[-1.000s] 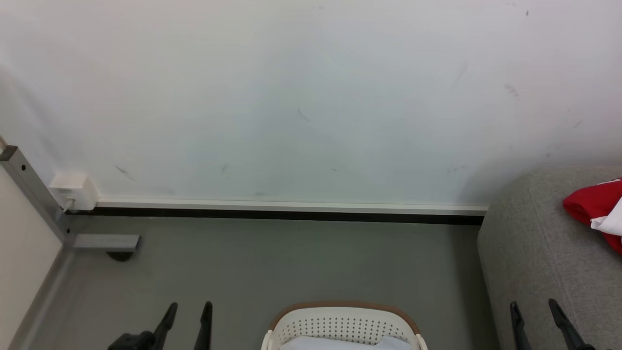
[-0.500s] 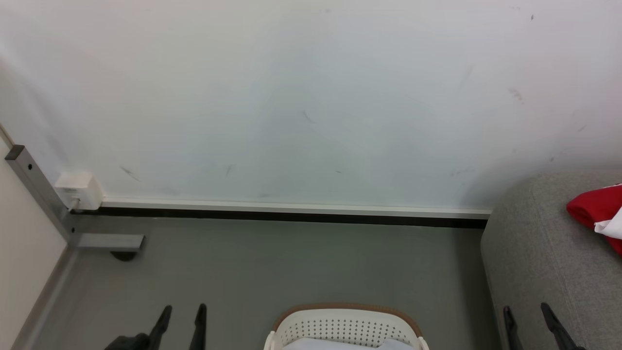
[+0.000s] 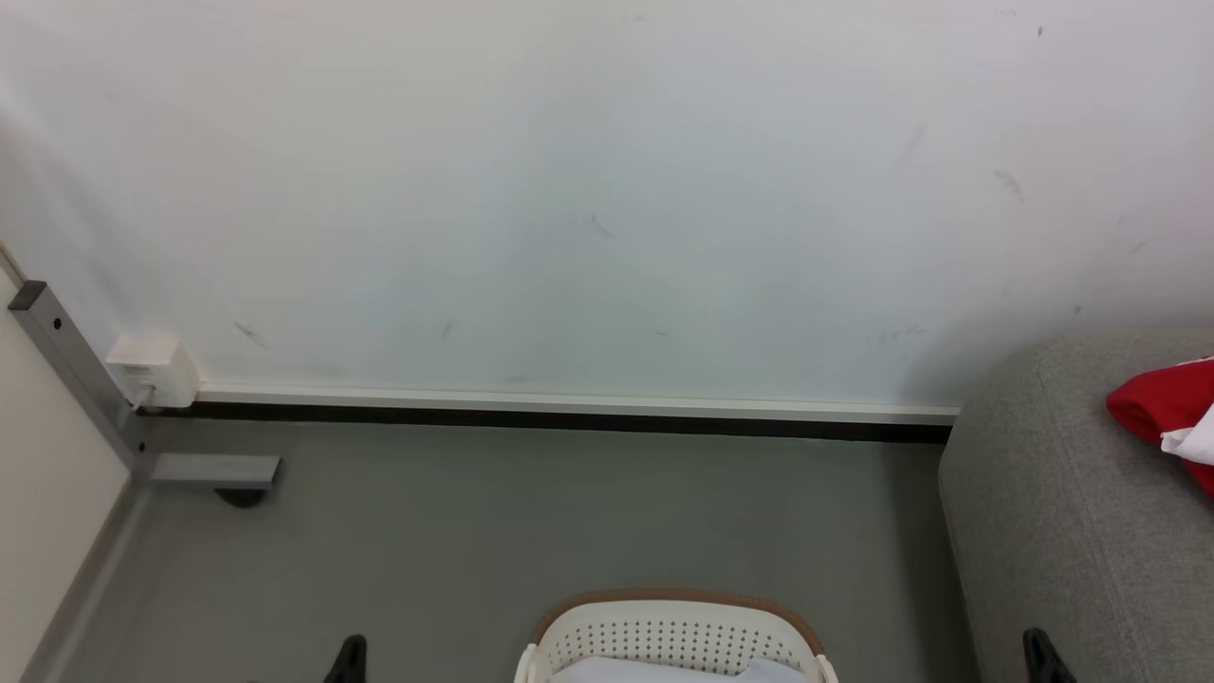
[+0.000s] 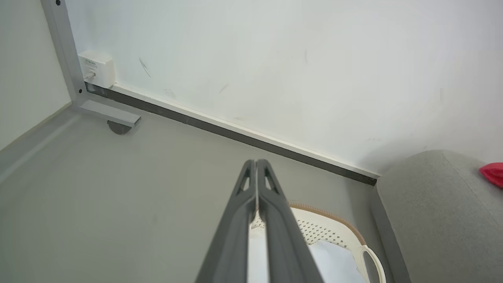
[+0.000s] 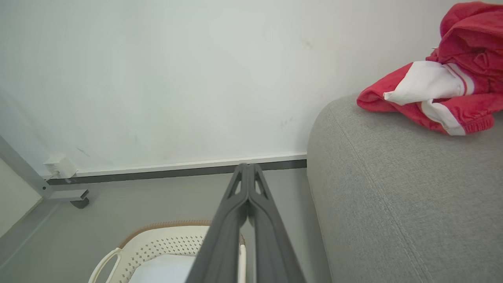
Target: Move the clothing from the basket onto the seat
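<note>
Clothing (image 5: 467, 35): on seat (image 5: 393, 196) | right hand (image 5: 248, 166): fingers together, well apart

I count one basket (image 3: 664, 634) at six o'clock, one pale sheet (image 3: 664, 672) inside it, one seat (image 3: 1062, 512) at four, one heap of clothing (image 3: 1162, 408) at three, one wall box (image 3: 152, 368) at nine, and two grippers: left gripper (image 4: 256, 162), right gripper (image 5: 247, 166).
</note>
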You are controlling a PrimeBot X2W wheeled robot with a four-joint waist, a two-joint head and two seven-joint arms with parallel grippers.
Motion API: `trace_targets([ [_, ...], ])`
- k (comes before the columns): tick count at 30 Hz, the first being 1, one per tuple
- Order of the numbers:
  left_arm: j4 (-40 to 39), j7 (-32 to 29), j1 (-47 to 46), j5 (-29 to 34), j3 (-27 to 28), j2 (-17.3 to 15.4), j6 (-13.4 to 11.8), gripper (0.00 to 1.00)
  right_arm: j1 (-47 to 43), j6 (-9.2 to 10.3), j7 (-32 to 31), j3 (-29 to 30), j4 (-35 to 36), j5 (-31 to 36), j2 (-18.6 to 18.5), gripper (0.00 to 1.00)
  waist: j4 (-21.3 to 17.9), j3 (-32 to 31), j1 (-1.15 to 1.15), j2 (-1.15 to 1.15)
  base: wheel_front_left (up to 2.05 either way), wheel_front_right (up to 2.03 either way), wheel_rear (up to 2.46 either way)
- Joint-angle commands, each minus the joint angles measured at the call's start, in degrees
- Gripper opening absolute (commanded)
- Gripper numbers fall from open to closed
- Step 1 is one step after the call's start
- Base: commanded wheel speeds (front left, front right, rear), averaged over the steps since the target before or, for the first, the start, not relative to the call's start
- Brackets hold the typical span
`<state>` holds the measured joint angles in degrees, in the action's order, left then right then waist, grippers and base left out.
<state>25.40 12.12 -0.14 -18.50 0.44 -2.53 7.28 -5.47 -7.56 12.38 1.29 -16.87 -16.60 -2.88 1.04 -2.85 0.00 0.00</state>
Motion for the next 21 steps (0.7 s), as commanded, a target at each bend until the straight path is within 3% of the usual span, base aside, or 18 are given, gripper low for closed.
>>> trace_targets([
  [1, -1.3, -0.3, -1.5, -2.1, 0.4, -0.3, 0.0, 0.00, 1.7, 0.01, -0.3, 0.4, 1.0, -2.1, -0.2, 0.00, 0.0, 0.0, 0.00, 0.00, 0.00, 0.00, 0.00],
  [21, -4.2, -5.0, -2.7, -21.2, 1.8, -0.3, 0.1, 0.00, 4.4, 0.03, -5.1, 1.6, 1.7, -21.6, -0.2, 0.00, -0.2, 0.5, 0.00, 0.00, 0.00, 0.00, 0.00],
])
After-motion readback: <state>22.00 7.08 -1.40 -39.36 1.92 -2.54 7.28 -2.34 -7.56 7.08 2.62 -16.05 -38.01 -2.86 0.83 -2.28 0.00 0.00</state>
